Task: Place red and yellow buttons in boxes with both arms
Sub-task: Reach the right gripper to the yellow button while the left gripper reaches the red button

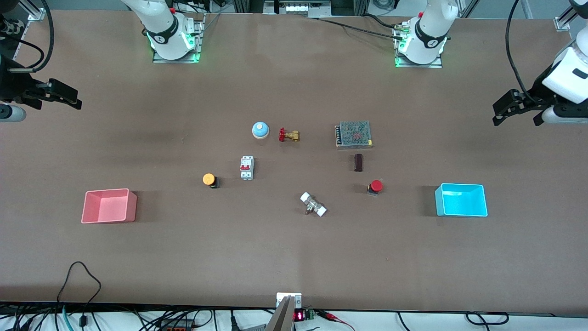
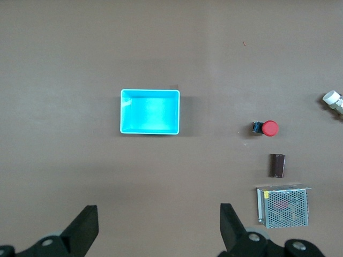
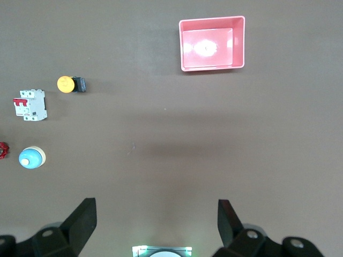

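Note:
The yellow button [image 1: 209, 179] lies on the table between the pink box [image 1: 109, 206] and a white breaker; it shows in the right wrist view [image 3: 66, 84], as does the pink box [image 3: 212, 43]. The red button [image 1: 375, 186] lies between the middle of the table and the cyan box [image 1: 461, 200]; both show in the left wrist view, the button [image 2: 269, 128] and the box [image 2: 150, 111]. My left gripper [image 1: 517, 112] hangs open and empty high over the left arm's end of the table. My right gripper [image 1: 62, 97] hangs open and empty over the right arm's end.
A blue dome bell [image 1: 260, 130], a brass valve with a red handwheel [image 1: 288, 135], a white breaker [image 1: 247, 168], a metal mesh power supply [image 1: 353, 134], a dark block [image 1: 358, 162] and a white-ended fitting [image 1: 313, 204] lie around the middle of the table.

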